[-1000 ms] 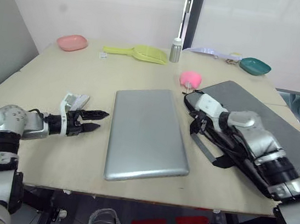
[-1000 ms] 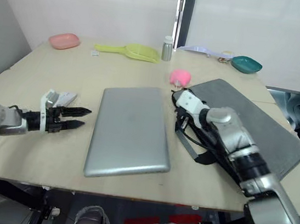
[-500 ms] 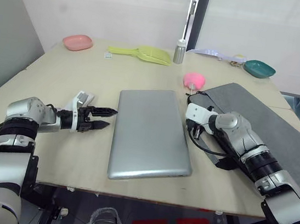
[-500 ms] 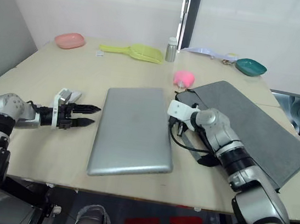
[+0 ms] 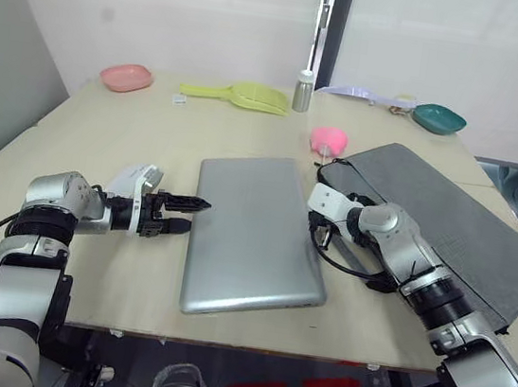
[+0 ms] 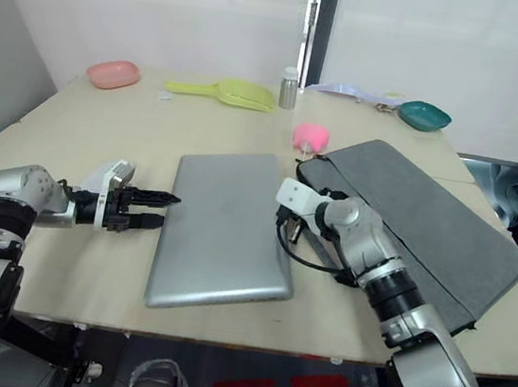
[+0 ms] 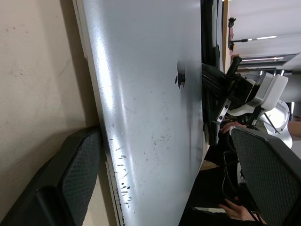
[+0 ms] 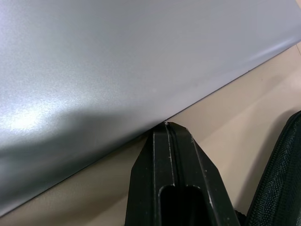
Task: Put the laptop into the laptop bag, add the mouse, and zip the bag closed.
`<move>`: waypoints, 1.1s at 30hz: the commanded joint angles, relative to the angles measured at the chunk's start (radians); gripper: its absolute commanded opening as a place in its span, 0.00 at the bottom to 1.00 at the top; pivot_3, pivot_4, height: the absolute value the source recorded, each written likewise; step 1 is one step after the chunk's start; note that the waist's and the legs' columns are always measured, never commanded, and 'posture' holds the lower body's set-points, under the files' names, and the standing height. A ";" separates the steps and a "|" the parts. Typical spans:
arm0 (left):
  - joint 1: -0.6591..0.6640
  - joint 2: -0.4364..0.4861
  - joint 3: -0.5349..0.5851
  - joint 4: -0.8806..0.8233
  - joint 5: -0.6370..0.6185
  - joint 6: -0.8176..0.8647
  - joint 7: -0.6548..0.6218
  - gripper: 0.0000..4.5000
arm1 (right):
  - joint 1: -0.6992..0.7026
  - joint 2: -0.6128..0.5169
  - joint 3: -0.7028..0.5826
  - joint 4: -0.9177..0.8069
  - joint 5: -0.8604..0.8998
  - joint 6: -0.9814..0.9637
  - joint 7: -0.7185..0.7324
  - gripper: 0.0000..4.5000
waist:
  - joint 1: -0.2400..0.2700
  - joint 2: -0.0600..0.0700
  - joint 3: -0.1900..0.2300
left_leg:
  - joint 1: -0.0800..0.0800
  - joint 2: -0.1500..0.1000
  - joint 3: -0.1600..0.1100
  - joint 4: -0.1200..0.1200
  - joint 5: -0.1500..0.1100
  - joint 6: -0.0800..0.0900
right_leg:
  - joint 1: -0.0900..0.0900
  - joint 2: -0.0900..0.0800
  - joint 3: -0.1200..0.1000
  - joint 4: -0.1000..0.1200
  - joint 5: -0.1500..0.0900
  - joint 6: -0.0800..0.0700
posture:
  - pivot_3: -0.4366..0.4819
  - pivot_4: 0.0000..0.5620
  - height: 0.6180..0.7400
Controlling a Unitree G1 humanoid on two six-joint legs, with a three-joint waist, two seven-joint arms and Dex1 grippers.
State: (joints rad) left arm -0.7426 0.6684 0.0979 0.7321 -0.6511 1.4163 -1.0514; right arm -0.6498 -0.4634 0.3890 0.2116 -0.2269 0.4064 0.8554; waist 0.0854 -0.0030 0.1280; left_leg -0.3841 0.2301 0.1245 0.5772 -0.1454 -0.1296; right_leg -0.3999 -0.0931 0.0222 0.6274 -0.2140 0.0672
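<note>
With the laptop (image 5: 254,233) lying flat on the tabletop (image 5: 105,126) beside the bag (image 5: 455,224), I'd wedge my pinched-together right tool (image 8: 171,136) under its edge while my spread left tool (image 5: 189,215) braces the opposite side against sliding.

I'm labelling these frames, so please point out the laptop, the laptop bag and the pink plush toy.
laptop (image 5: 252,231): left eye view, middle of its closed lid.
laptop bag (image 5: 447,218): left eye view, grey top panel.
pink plush toy (image 5: 329,140): left eye view, its middle.
</note>
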 commanded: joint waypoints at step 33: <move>-0.003 -0.021 -0.042 0.036 0.068 -0.009 -0.083 0.57 | -0.021 0.108 0.014 0.038 0.000 -0.014 0.049 0.00 | -0.020 0.001 -0.001 | -0.001 0.000 0.001 -0.014 0.001 -0.003 | 0.000 0.001 -0.002 -0.014 0.000 0.000 | 0.48 0.27 1.00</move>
State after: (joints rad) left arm -0.7428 0.6595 0.0779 0.7601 -0.5840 1.3958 -1.1242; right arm -0.6621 -0.3608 0.3730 0.2293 -0.2246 0.4039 0.8880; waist 0.0654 -0.0019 0.1269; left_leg -0.3849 0.2302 0.1259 0.5635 -0.1441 -0.1330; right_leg -0.4002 -0.0925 0.0206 0.6135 -0.2140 0.0673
